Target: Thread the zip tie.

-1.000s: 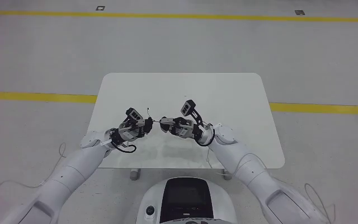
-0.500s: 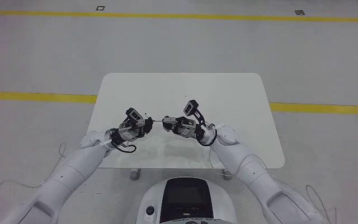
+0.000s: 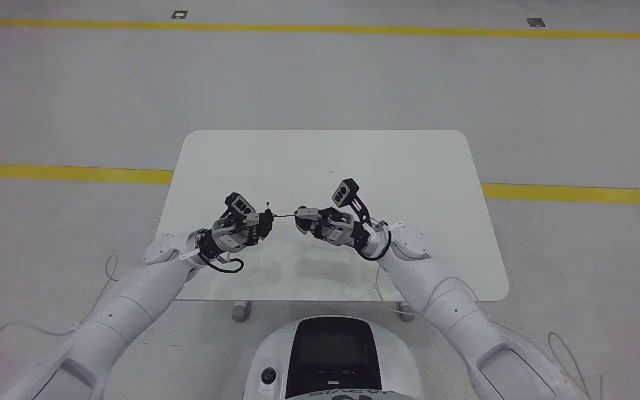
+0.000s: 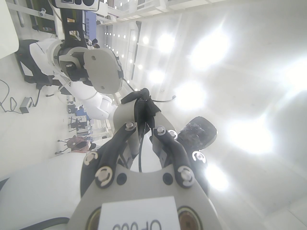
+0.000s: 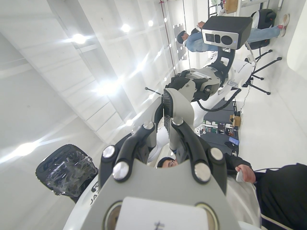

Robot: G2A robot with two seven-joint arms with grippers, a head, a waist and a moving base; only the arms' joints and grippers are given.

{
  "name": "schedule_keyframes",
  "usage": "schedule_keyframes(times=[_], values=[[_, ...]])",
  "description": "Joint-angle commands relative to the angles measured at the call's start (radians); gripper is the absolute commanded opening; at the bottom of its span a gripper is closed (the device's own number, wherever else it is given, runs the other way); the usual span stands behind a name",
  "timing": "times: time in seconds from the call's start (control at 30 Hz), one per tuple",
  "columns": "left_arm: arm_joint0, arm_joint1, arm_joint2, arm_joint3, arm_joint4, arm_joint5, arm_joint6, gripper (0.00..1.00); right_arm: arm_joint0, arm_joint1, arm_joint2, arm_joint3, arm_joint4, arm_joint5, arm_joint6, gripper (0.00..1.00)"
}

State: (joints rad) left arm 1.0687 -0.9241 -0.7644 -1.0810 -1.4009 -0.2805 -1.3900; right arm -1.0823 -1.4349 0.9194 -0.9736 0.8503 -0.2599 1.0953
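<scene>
top / table: we see both arms over the near half of the white table (image 3: 420,165).
top / zip tie: the thin dark zip tie (image 3: 283,213) bridges the gap between the two grippers, held clear of the tabletop.
top / grippers: left gripper (image 3: 264,222) and right gripper (image 3: 302,216) face each other tip to tip, close but apart.
left wrist / left gripper: the left gripper (image 4: 143,101) has its fingers pinched together on the tie.
left wrist / zip tie: we see the strap (image 4: 141,149) run down between the finger bases, and a thin end pokes out past the tips.
right wrist / right gripper: the right gripper (image 5: 165,96) has its fingers pressed together, no gap visible.
right wrist / zip tie: a thin dark length (image 5: 153,91) sticks out from the tips, so we read it as clamped.
</scene>
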Motion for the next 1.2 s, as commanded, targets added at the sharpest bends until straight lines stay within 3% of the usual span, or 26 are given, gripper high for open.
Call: schedule_keyframes(times=[0.0, 1.17], values=[[0.0, 0.0, 0.0, 0.0, 0.0, 0.0, 0.0, 0.0, -0.001, 0.0, 0.002, 0.0, -0.001, 0.001, 0.0, 0.0], [0.0, 0.0, 0.0, 0.0, 0.0, 0.0, 0.0, 0.0, -0.007, -0.003, 0.041, 0.027, -0.011, 0.011, 0.007, 0.0]])
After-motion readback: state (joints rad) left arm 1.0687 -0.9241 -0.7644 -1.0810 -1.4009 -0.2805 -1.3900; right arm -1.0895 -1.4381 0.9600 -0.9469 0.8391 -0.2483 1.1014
